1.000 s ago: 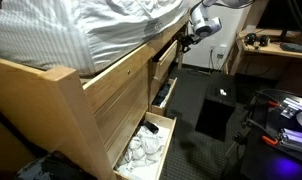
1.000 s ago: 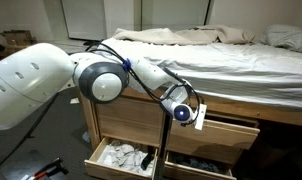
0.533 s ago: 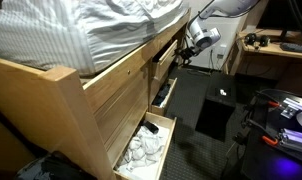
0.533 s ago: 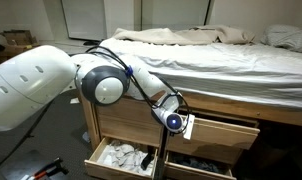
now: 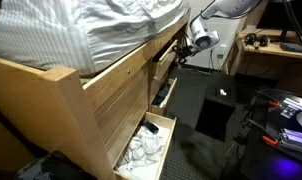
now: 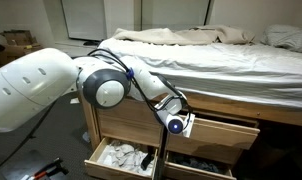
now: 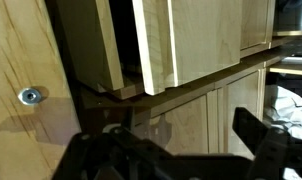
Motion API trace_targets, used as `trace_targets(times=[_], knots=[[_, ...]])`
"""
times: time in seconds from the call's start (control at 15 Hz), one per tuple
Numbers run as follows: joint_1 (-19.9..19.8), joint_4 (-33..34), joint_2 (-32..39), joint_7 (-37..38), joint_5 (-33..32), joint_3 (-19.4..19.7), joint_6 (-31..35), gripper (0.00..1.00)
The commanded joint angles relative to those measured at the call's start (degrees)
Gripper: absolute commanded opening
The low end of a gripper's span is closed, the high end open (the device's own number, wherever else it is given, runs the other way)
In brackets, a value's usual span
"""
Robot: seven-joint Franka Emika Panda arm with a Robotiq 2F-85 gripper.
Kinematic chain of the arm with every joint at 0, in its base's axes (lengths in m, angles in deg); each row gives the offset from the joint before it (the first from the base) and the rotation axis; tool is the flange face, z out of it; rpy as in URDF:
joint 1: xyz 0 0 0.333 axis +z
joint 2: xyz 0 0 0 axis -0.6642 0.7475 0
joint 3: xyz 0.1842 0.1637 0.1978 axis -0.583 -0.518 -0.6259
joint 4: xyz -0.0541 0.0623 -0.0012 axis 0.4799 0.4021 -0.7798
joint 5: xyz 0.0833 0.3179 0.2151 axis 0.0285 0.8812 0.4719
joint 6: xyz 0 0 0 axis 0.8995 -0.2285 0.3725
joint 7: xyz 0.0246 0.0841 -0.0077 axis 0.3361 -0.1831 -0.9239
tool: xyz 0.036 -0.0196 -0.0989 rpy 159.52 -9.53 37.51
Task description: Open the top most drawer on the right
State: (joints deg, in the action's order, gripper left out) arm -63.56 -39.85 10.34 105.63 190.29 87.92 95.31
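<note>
We are in the pull step. The top right drawer [image 6: 231, 132] sits under the mattress in the wooden bed frame [image 6: 111, 118], right-hand column. Its front already stands proud of the frame, so we judge it part open and not yet fully out. In an exterior view the same drawer [image 5: 166, 60] shows as a gap with a dark inside.

The claw [image 6: 177, 123] is at the near end of that drawer front, touching it or just beside it; we cannot tell which. From the other side the claw [image 5: 197, 38] is level with the drawer's top edge.

In the wrist view the claw [image 7: 181, 152] looks spread. Its two dark fingers [image 7: 101, 155] stand wide apart at the bottom of the picture, with wood panels between and above them. We see nothing pinched, and whether a finger hooks behind the drawer front is hidden.

The lower left drawer [image 6: 116, 158] is open with white cloth [image 6: 119, 153] inside. The lower right drawer [image 6: 196, 166] is open too.

Next move, as we judge it: get a finger firmly behind the front's edge, then pull straight out along the slide. Pulling at one end could skew and jam the drawer, and the finger could slip off.
</note>
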Motion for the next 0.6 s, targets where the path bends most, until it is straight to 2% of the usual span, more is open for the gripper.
trace_targets(times=[0.0, 0.13, 0.27, 0.33, 0.4, 0.47, 0.53], knots=[[1.1, 0.1, 0.3, 0.6, 0.6, 1.6, -1.1, 1.00], [1.6, -0.3, 0.4, 0.6, -1.7, 2.2, -2.1, 1.00], [4.6, 0.6, 1.0, 3.2, -9.7, 4.9, -1.5, 1.00], [5.5, 1.7, 1.4, 2.3, -11.4, 5.6, -0.3, 1.00], [6.2, 2.3, 1.4, 1.2, -12.9, 6.2, 0.5, 1.00], [4.4, 0.6, 0.7, 2.0, -10.4, 4.6, -0.9, 1.00], [5.1, 1.0, 0.7, 2.0, -11.7, 5.1, -0.7, 1.00]])
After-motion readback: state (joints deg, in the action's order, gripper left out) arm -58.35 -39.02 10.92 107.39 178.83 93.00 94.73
